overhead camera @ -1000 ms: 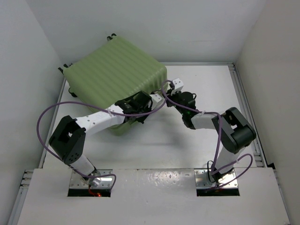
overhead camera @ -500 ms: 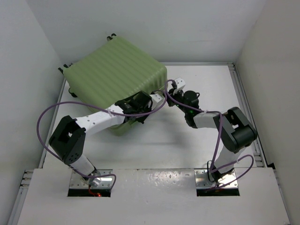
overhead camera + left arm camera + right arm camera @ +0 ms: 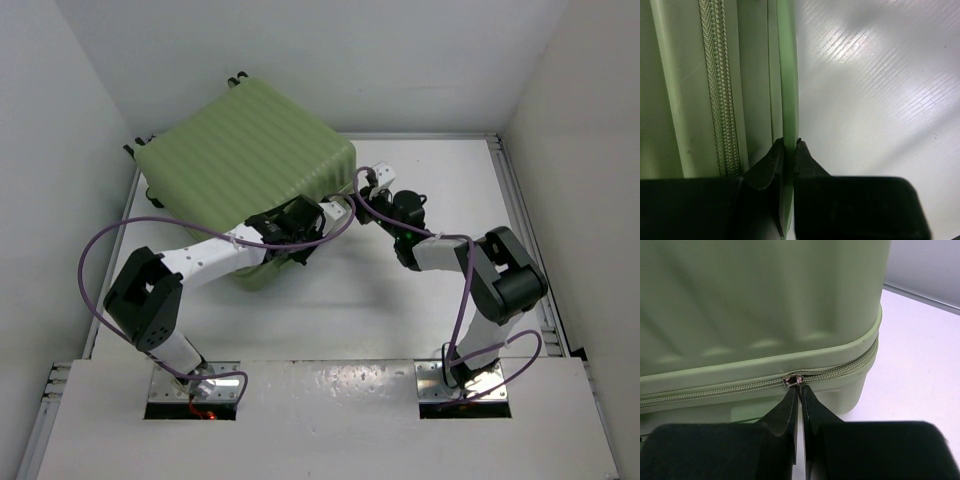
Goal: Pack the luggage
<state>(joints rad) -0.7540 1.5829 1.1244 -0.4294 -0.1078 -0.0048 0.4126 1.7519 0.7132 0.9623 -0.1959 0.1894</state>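
Where the right gripper (image 3: pixel 799 388) meets the zipper (image 3: pixel 715 388), its fingers are pinched almost together on the small metal pull (image 3: pixel 793 380). Left gripper (image 3: pixel 790 146) is clamped narrow on a thin green edge of the luggage (image 3: pixel 245 150), beside the zip. Luggage lies closed at the far left of the table (image 3: pixel 430 290), with both grippers at its near right corner.

White table (image 3: pixel 380 300) (faintly ribbed)

Far-left corner of tabletop (image 3: pixel 420 290) hidden under luggage (image 3: pixel 240 150); near side behind left arm (image 3: pixel 215 252). Wrist views crop its shell. Right gripper (image 3: pixel 799 388) fingertips partly hide zipper pull (image 3: pixel 793 380).
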